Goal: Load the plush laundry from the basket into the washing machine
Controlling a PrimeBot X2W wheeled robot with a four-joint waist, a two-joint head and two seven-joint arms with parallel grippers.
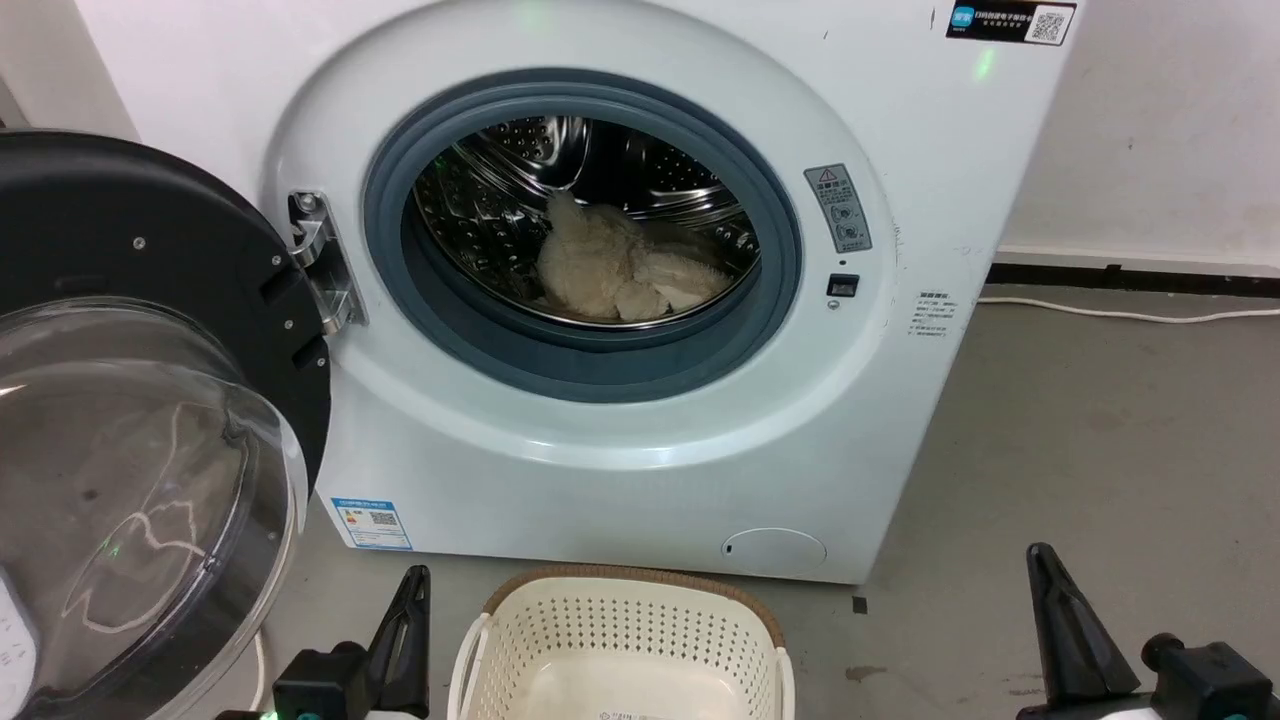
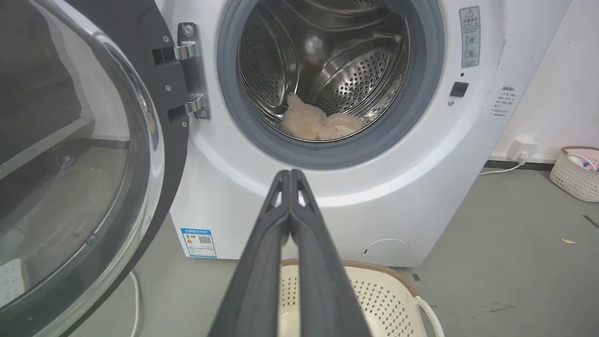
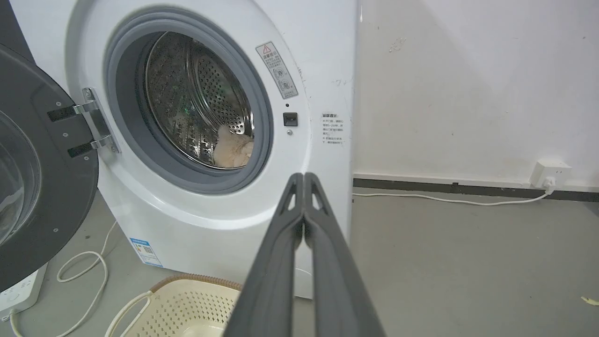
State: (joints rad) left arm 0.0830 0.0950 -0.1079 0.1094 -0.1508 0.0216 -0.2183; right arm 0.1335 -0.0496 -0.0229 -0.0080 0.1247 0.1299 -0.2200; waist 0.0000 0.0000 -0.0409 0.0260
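Observation:
The cream plush laundry (image 1: pixel 615 270) lies at the bottom of the steel drum of the white washing machine (image 1: pixel 600 470), whose bubble door (image 1: pixel 130 420) hangs wide open to the left. It also shows in the drum as plush laundry (image 2: pixel 318 125) and plush laundry (image 3: pixel 234 149). The basket (image 1: pixel 620 640) stands on the floor in front of the washer with nothing in it. My left gripper (image 2: pixel 290 174) is shut and holds nothing, left of the basket. My right gripper (image 3: pixel 304 177) is shut too, well right of the basket.
A white cable (image 3: pixel 444 199) runs along the wall to a socket (image 3: pixel 552 171). A power strip (image 3: pixel 21 292) and looped cord lie under the open door. Another small basket (image 2: pixel 575 171) stands by the wall at the right. Grey floor spreads to the right.

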